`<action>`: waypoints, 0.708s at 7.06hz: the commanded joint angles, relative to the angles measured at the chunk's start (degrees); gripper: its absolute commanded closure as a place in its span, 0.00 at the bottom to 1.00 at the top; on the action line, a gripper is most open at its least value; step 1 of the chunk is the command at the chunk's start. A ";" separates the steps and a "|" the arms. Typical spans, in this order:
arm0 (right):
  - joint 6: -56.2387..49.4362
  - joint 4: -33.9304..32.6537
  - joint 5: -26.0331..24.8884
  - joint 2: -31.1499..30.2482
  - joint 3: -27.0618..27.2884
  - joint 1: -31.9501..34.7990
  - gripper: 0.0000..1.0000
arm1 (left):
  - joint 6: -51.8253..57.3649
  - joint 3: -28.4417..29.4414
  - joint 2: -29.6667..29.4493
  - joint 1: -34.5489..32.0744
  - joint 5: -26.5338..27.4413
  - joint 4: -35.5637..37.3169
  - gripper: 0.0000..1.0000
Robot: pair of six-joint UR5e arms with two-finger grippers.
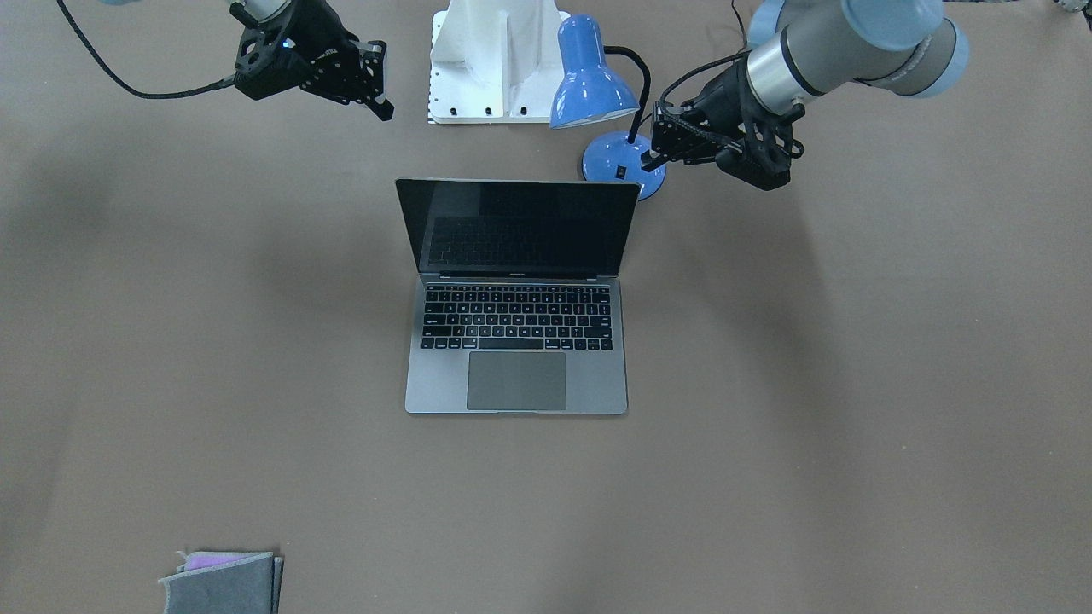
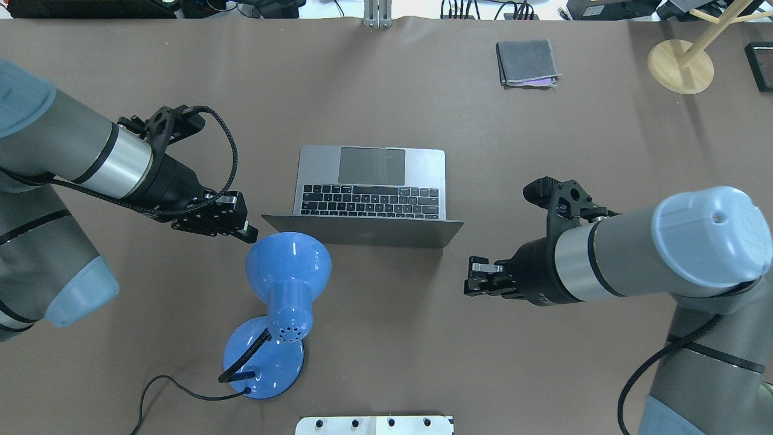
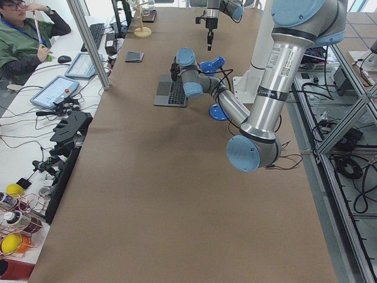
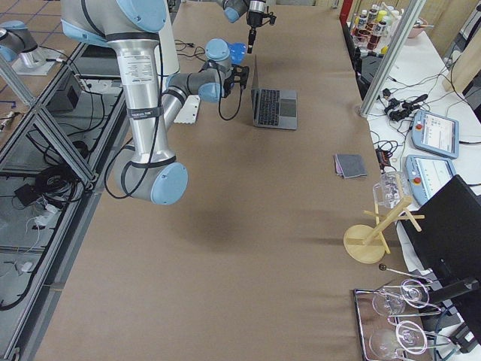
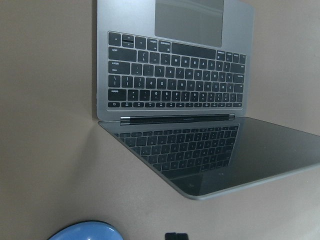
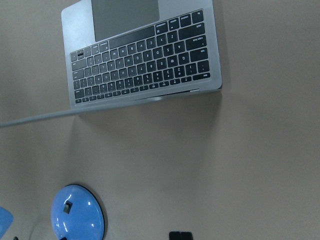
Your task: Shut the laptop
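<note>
The laptop (image 1: 516, 384) lies open in the middle of the table, its keyboard and trackpad facing away from me and its black screen (image 1: 520, 226) off. In the overhead view its lid (image 2: 362, 232) leans back towards me. My left gripper (image 2: 247, 231) hangs in the air just left of the lid's near corner, apart from it, and looks shut and empty. My right gripper (image 2: 471, 278) hovers right of and behind the lid, also shut and empty. The left wrist view shows the keyboard and screen (image 5: 175, 75) from above; the right wrist view shows the keyboard (image 6: 145, 65).
A blue desk lamp (image 2: 288, 266) stands just behind the laptop's lid, close under my left gripper, with its cord trailing towards me. A grey felt pouch (image 2: 526, 62) lies far right. A wooden stand (image 2: 679, 66) is at the far right corner. A white mount plate (image 2: 374, 425) is at my base.
</note>
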 commanded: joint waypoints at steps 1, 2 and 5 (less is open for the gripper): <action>0.10 -4.59 -1.57 4.24 -2.23 -0.15 1.00 | -0.01 0.61 -0.75 0.15 0.00 0.00 1.00; 0.01 -4.59 -2.45 5.81 -4.33 -0.06 1.00 | -0.01 0.78 -0.84 0.24 0.00 0.00 1.00; -0.69 -4.51 -3.08 6.88 -5.76 2.30 1.00 | -0.19 0.70 -1.54 0.50 0.00 0.00 1.00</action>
